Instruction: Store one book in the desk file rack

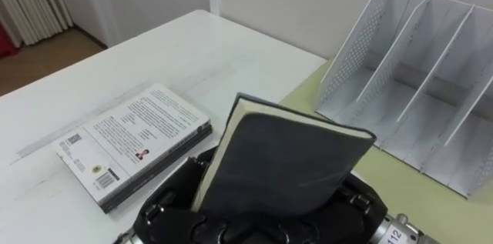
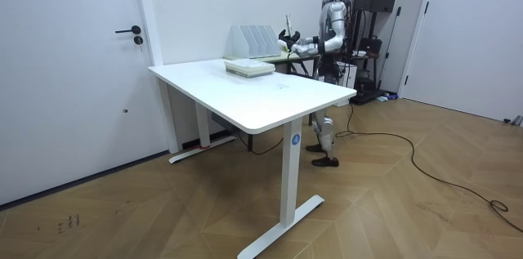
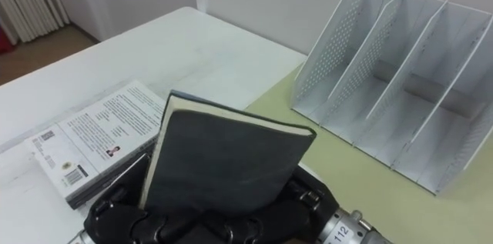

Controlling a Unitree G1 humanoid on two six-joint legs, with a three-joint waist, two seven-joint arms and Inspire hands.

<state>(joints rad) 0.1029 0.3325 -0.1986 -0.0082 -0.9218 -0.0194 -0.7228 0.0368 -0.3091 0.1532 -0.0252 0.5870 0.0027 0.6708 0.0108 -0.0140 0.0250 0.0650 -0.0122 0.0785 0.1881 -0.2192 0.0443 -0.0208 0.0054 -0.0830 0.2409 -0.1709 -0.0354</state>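
We saw the right hand (image 1: 231, 228) curled round the lower edge of a dark grey book (image 1: 285, 167), gripping it upright over the white bench (image 1: 177, 51). It was apart from the file rack (image 1: 416, 82). A stack of books (image 1: 131, 145) lay flat beside the held book.

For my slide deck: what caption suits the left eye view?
A robot hand holds a dark book up near the white file rack.

Bright, even light — soft shadows
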